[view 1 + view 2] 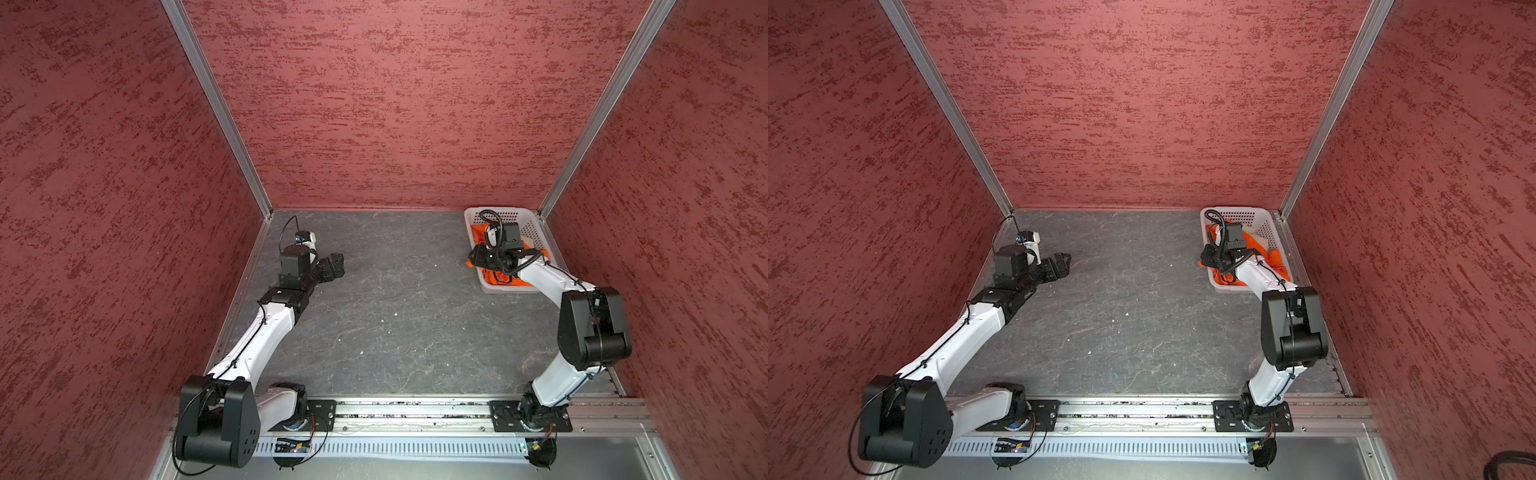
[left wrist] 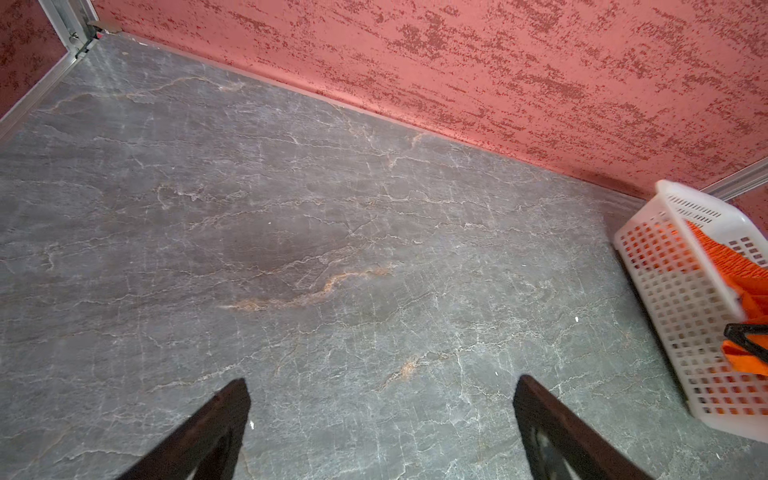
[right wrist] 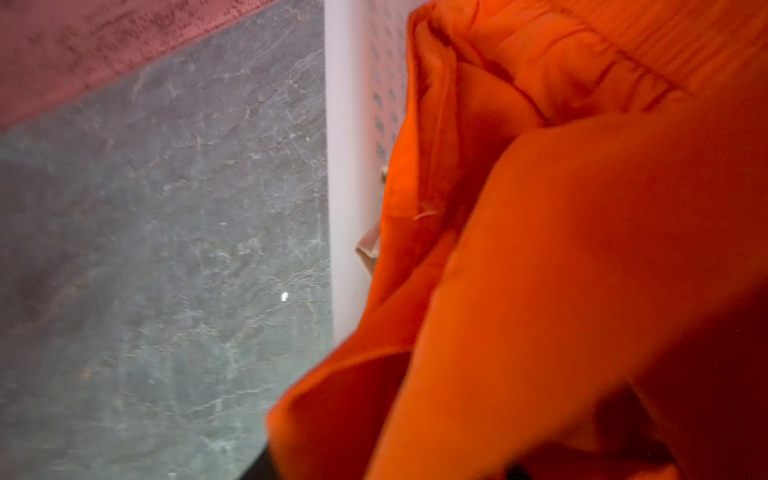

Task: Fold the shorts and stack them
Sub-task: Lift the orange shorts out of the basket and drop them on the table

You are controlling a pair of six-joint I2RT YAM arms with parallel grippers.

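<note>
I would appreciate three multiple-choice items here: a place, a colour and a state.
1. The white basket stands: A. in the table's far right corner B. mid-table C. by the left arm's base
2. The shorts in it are: A. blue B. orange C. green
3. The left gripper is: A. open, empty B. shut on cloth C. shut on the basket
1 A, both top views show it there; 2 B, orange fills the right wrist view; 3 A, fingers apart over bare table.

Left claw (image 2: 383, 384) spread wide over grey table (image 2: 291, 208); orange shorts (image 2: 717, 259) in white basket (image 2: 673, 332).
</note>
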